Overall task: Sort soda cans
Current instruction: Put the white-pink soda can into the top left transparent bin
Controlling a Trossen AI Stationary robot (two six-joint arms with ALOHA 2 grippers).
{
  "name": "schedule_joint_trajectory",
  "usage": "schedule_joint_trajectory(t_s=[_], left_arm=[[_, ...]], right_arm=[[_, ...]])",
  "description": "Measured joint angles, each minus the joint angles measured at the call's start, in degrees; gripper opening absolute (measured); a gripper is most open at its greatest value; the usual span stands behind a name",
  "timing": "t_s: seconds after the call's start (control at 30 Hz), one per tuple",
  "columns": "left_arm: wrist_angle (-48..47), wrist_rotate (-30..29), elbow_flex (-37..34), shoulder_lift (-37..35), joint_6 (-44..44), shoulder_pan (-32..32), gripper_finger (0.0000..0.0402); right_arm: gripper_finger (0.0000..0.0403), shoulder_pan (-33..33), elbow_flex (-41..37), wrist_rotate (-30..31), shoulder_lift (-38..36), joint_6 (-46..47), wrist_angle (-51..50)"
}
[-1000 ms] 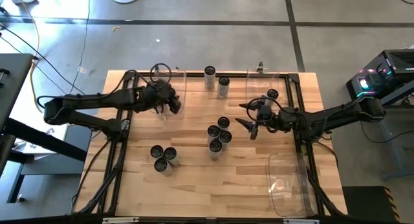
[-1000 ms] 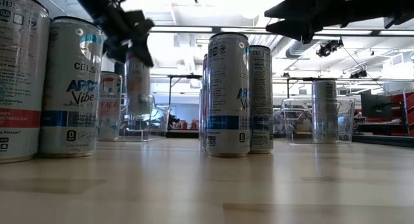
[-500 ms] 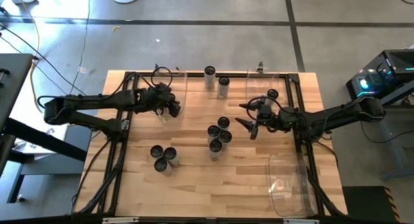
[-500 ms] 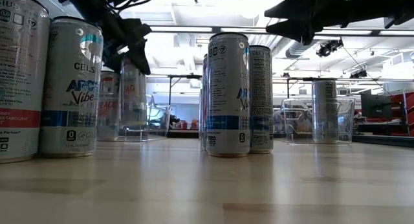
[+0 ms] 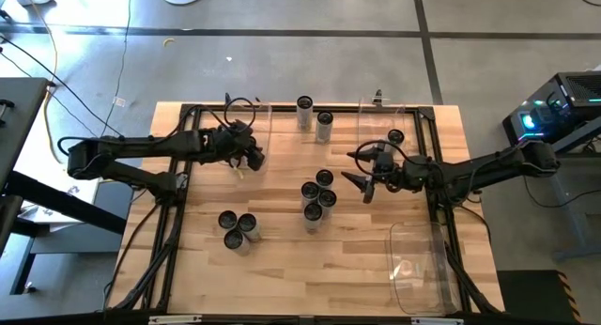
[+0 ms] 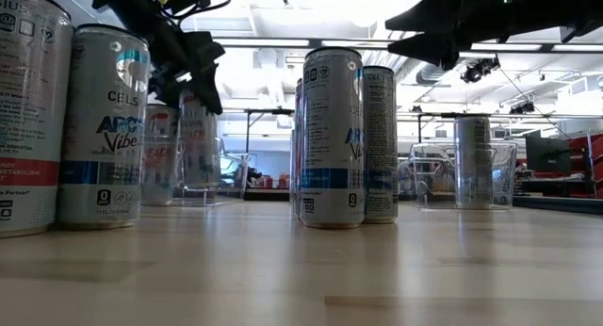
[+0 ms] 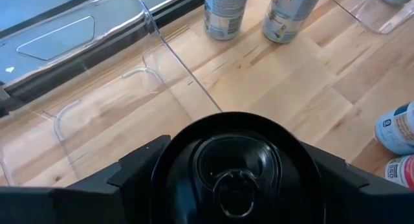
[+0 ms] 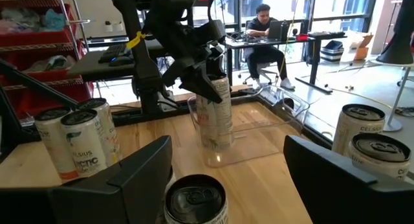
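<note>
The left pincer [image 5: 252, 157], upper left of the high view, stands spread directly over an upright soda can [image 7: 234, 175] in a clear bin [image 7: 97, 75]. The right pincer [image 5: 364, 186], spread and empty, waits just right of the central cans [image 5: 317, 196].

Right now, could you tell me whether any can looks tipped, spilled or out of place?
Nothing stands out. The soda cans in view stand upright on the table or in the clear bins; no spill or dent shows.

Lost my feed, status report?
Left claw open above silver soda can in clear plastic bin. Right claw open, empty, hovering. Nothing blocking.
</note>
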Motion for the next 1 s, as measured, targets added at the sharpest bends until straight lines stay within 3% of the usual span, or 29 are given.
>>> schedule_joint_trajectory(t_s=[0.6,1.0], left_arm=[[-0.7,2.4,-0.2,-0.1,0.6,0.0,0.028],[-1.8,3.6,-0.6,-5.4,1.5,0.0,0.028]], right_arm=[[0.0293,0.0,0.0,0.0,0.0,0.0,-0.9],[0.0293,0.0,0.0,0.0,0.0,0.0,-0.9]])
